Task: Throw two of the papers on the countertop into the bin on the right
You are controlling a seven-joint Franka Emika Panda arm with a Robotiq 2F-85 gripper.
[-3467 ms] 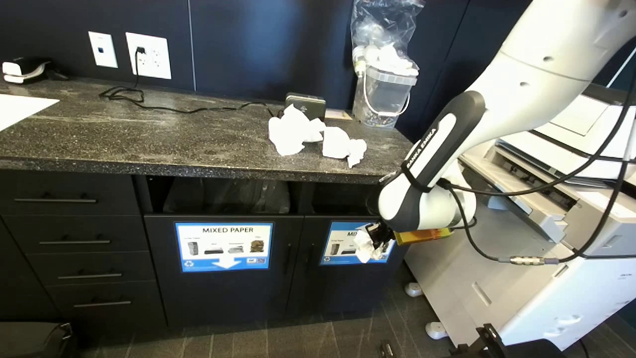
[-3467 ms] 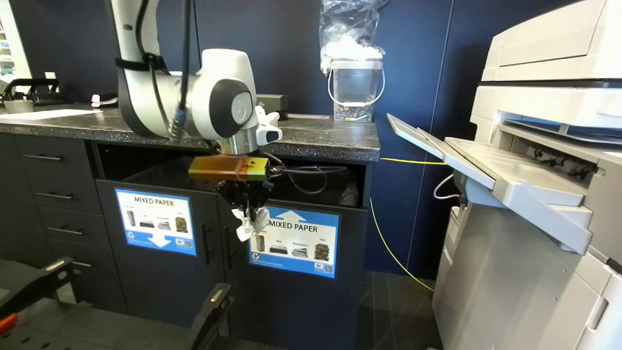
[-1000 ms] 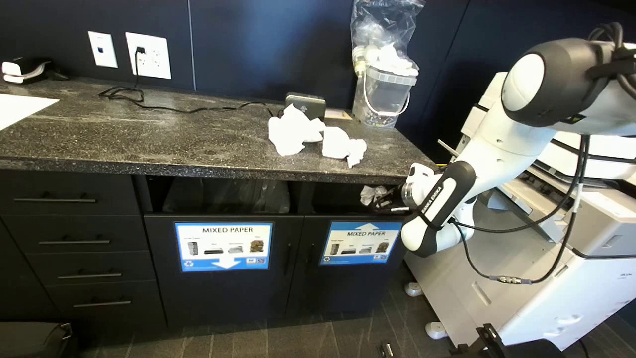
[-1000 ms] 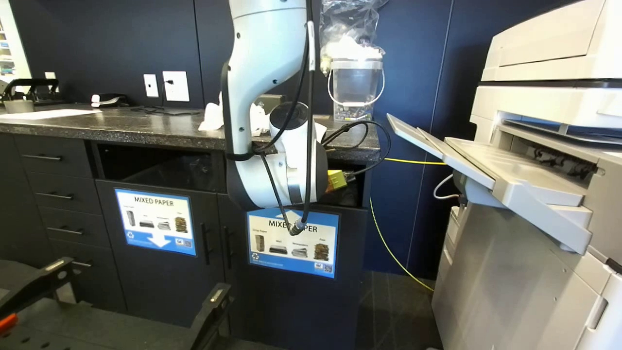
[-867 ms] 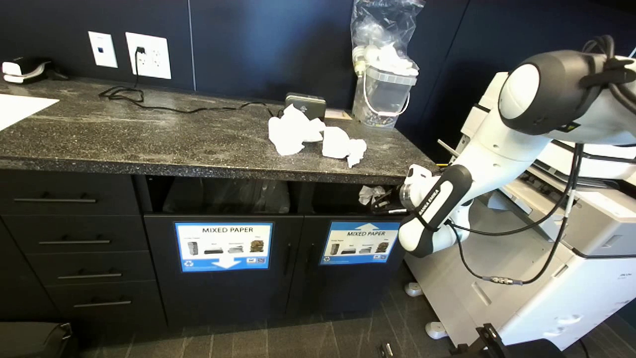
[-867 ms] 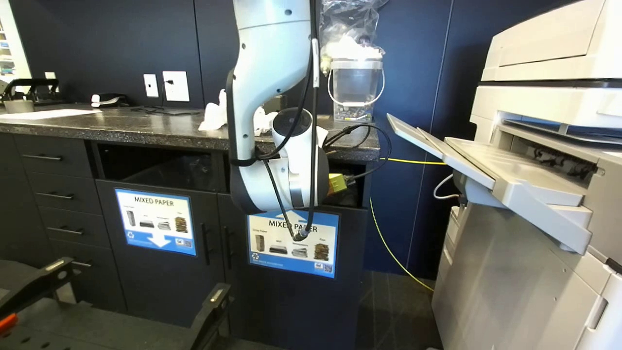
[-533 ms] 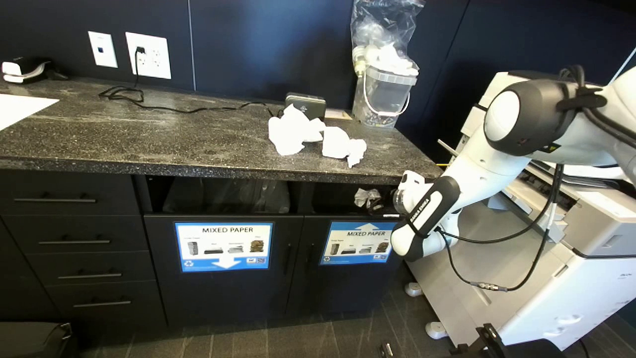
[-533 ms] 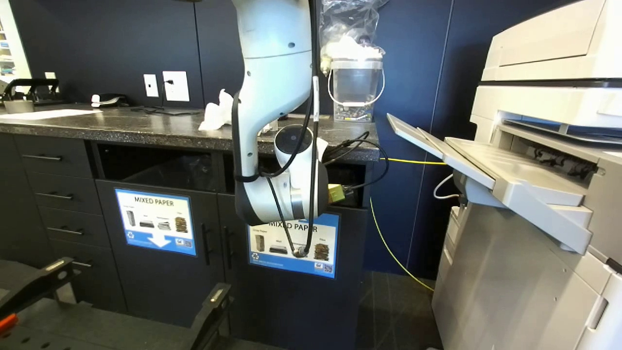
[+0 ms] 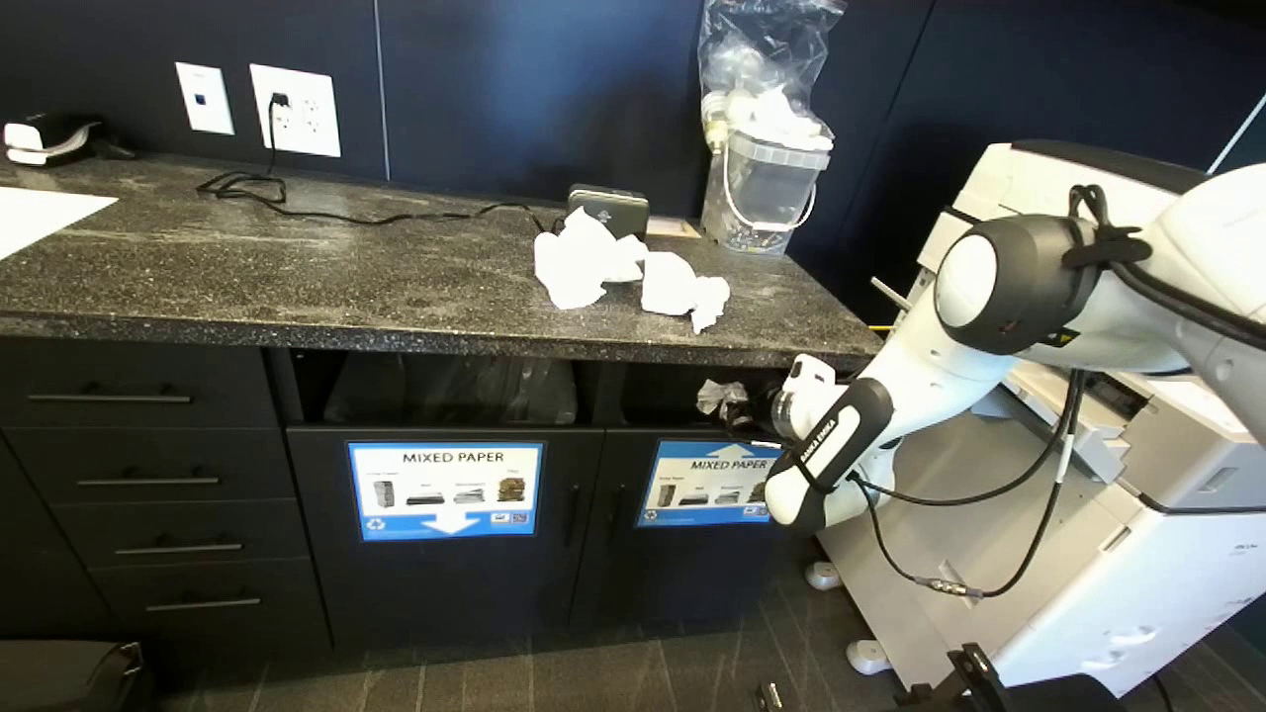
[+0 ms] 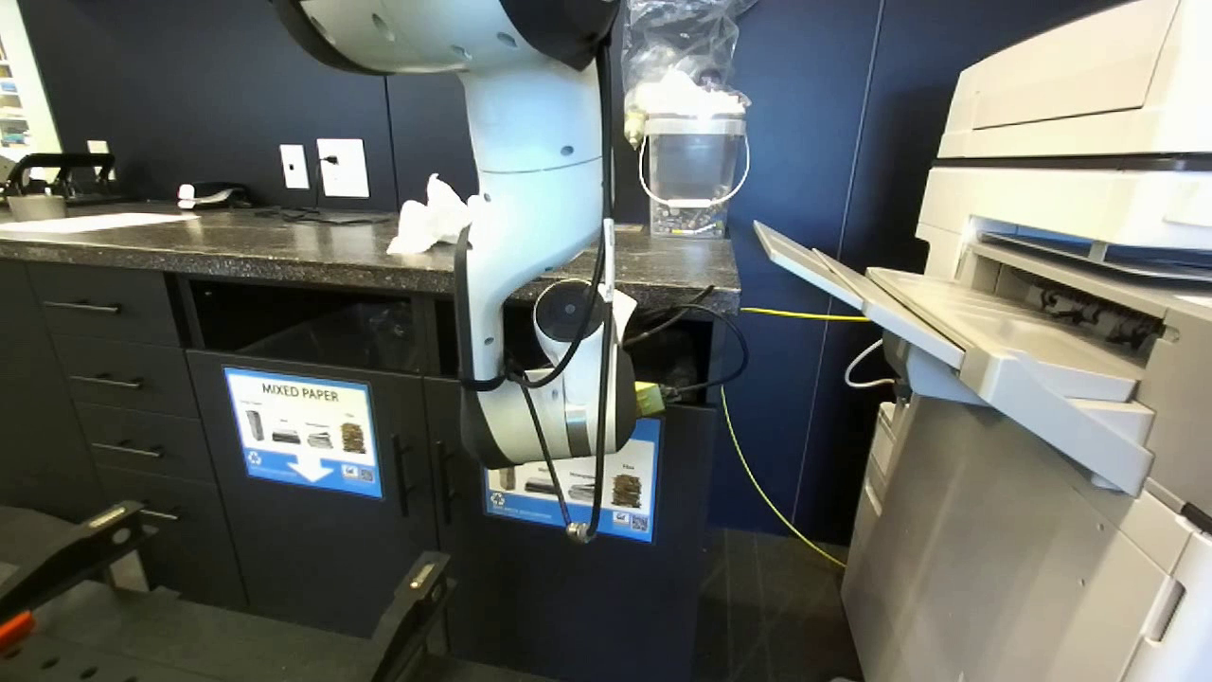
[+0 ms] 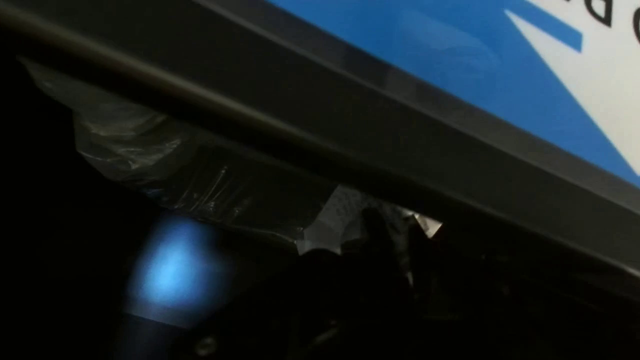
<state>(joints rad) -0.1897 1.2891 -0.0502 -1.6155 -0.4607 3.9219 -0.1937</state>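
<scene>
Fingers point(image 11: 382, 245): narrow, closed on a crumpled wad point(image 9: 720, 398) of white paper; wrinkled edges stick out past the tips toward 10 o'clock in an exterior view.
Wad: at the slot point(image 9: 658, 396) of the bin point(image 9: 682, 578), below the edge of the bench point(image 9: 346, 277); in the wrist view it borders the door edge point(image 11: 350, 130), touching or not I cannot tell.
Bin: right-hand compartment; its sign point(image 9: 702, 485), partly covered by the arm point(image 9: 940, 371), reads MIXED PAPER, arrow toward 12 o'clock. Clear plastic point(image 11: 145, 142) shows beyond the door edge, at 10 o'clock from the fingers in the wrist view.
Left compartment point(image 9: 435, 593): MIXED PAPER too, arrow toward 6 o'clock.
Bench papers: left clump point(image 9: 577, 259) and right clump point(image 9: 669, 285), the latter between 3 and 4 o'clock from the former; how many wads make up each, cannot tell. Held wad is toward 5 o'clock from the pair.
Box point(image 9: 618, 210): behind the left clump, at 1 o'clock.
Bucket point(image 9: 781, 153): 1 o'clock from the right clump, clear bag point(image 9: 757, 40) on top.
Sheet point(image 9: 45, 213): flat, at the bench's 9 o'clock end.
Arm: from 3 o'clock in an exterior view; in an exterior view the forearm point(image 10: 540, 199) hangs from 12 o'clock, wad hidden.
Printer point(image 9: 1137, 593): 3 o'clock from the bin.
</scene>
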